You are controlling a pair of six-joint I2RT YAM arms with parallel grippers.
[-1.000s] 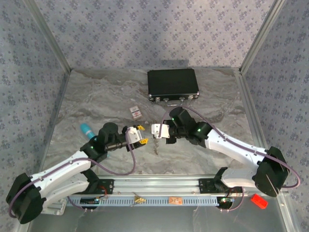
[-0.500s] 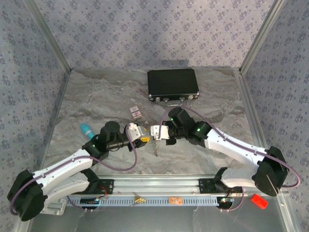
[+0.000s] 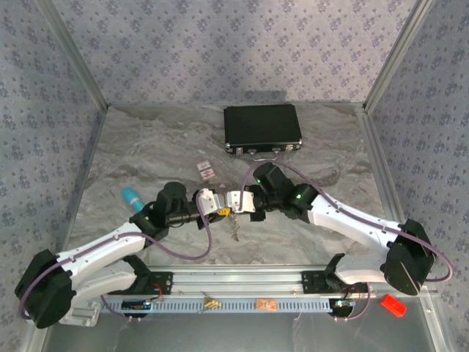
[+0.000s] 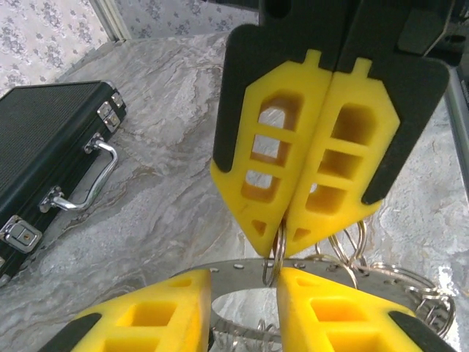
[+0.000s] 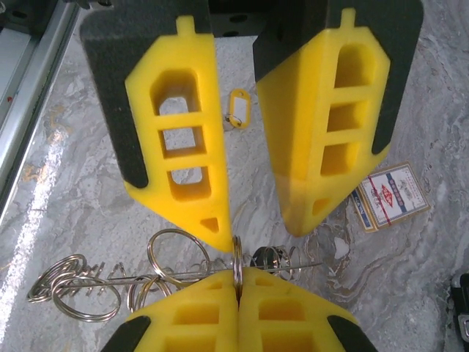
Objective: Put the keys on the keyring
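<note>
Your left claw has closed in, jaws narrowing yet empty, astride the keyring your right claw pinches tight. A two-handed hold seems imminent.

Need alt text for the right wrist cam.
The right tool, shut at the bottom edge, pinches a small metal ring upright. The left tool faces it from the top of the frame, open. More rings cluster at lower left, and a red-and-white card lies on the marble tabletop.
</note>
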